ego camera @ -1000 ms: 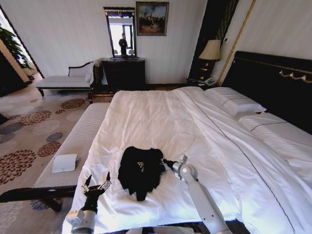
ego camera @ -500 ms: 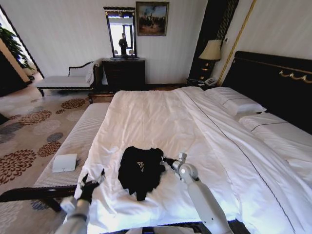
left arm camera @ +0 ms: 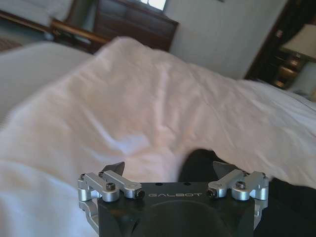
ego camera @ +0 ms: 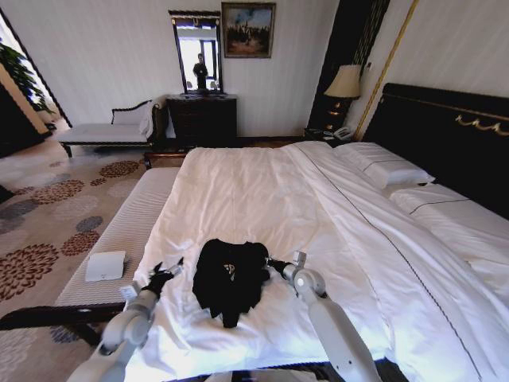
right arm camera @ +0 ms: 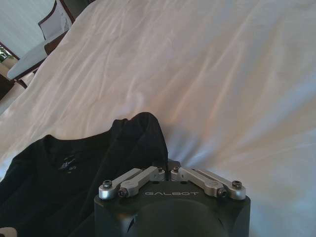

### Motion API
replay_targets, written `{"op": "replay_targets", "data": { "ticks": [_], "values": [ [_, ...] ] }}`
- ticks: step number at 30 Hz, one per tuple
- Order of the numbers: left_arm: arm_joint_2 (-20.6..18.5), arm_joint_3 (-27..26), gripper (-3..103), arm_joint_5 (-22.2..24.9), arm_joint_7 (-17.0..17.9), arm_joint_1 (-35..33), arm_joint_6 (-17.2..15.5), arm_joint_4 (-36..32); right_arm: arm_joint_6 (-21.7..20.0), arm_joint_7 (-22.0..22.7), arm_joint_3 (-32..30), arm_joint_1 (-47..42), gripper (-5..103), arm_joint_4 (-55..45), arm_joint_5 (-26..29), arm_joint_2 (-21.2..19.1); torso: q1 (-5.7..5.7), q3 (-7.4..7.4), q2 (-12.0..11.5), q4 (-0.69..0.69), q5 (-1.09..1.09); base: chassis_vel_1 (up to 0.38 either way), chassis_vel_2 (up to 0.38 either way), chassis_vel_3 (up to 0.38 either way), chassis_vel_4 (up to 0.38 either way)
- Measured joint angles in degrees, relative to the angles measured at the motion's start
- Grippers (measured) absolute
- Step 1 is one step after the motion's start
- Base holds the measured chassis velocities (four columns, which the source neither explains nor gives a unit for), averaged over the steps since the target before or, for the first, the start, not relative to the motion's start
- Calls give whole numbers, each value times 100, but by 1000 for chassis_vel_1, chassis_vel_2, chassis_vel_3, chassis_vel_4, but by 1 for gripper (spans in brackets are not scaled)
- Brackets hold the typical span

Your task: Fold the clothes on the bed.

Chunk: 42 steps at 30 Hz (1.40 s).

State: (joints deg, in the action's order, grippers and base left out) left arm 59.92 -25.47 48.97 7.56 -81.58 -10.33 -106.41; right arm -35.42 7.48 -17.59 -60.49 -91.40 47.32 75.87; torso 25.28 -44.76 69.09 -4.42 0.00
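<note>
T-shirt (ego camera: 231, 278): a black garment, laid out roughly flat on the white duvet, lower centre of the head view; no neat fold is to be seen.
Bed (ego camera: 262, 191): a wide white surface filling the middle of the frame, the dark headboard at the right edge.
Right gripper (ego camera: 273, 263): set at the shirt's right-hand edge; in the right wrist view the fingers (right arm camera: 139, 176) are drawn together on a raised fold of black cloth.
Left gripper (ego camera: 165, 271): placed just left of the shirt, over the duvet; the fingers (left arm camera: 114, 170) are spread apart, nothing held.
Progress: judged early; one edge is gripped, the other is ungripped, and folding is left to be done.
</note>
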Motion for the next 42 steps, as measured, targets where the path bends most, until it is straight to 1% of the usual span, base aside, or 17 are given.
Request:
{"op": "replay_targets", "data": {
  "ticks": [1,2,3,5,7,12,15,16,17,18,19,24,33,35,36,40,42],
  "values": [
    [4,131,101,1,-43,114,0,132,0,1,-16,-9,1,1,0,-11,0,0,0,0,0,0,0,0,0],
    [12,201,98,1,-59,180,-1,215,0,1,-23,-15,0,1,1,-16,0,0,0,0,0,0,0,0,0],
    [49,395,96,8,-87,386,0,460,0,0,-47,-38,0,-1,3,-33,0,0,0,0,0,0,0,0,0],
    [66,468,95,35,-94,473,0,550,0,-1,-59,-47,0,-3,4,-42,0,0,0,1,-1,0,0,0,0],
    [126,639,93,162,-112,738,-9,795,2,-2,-84,-51,0,-2,2,-49,0,0,0,0,1,0,0,0,0],
    [268,779,91,297,-201,1101,-29,1134,13,-10,-145,-56,0,30,-9,-48,0,0,0,0,0,0,0,0,0],
    [417,838,80,548,-256,1358,-48,1371,39,-46,-187,-93,0,42,-44,-71,0,0,0,0,0,0,0,0,0],
    [417,838,80,548,-256,1358,-48,1371,39,-46,-187,-93,0,42,-44,-71,0,0,0,0,0,0,0,0,0],
    [443,845,76,632,-260,1406,-63,1421,49,-57,-199,-100,0,52,-61,-74,0,0,0,-1,0,0,0,0,0],
    [453,848,76,674,-261,1430,-77,1453,53,-60,-203,-100,0,57,-68,-74,0,0,0,-1,0,0,0,0,0],
    [466,869,70,743,-277,1472,-111,1544,62,-67,-217,-100,0,73,-91,-67,0,0,0,0,0,0,0,0,0],
    [480,947,68,754,-351,1556,-144,1724,80,-81,-254,-114,0,80,-136,-56,0,0,0,1,0,0,0,0,0],
    [565,1086,66,789,-353,1801,-163,1994,97,-95,-339,-161,0,68,-175,-60,0,0,0,0,0,0,0,0,0],
    [589,1120,57,765,-351,1824,-167,2036,104,-102,-357,-162,0,68,-181,-64,0,0,0,0,0,0,0,0,0],
    [589,1120,57,765,-351,1824,-167,2036,104,-102,-357,-162,0,68,-181,-64,0,0,0,0,0,0,0,0,0],
    [622,1131,35,701,-303,1817,-194,2045,123,-120,-381,-158,0,103,-190,-65,0,0,0,1,0,0,0,0,0],
    [630,1130,35,696,-293,1816,-196,2040,126,-125,-383,-157,0,112,-191,-66,0,0,0,1,0,0,0,0,0]
  ]
}}
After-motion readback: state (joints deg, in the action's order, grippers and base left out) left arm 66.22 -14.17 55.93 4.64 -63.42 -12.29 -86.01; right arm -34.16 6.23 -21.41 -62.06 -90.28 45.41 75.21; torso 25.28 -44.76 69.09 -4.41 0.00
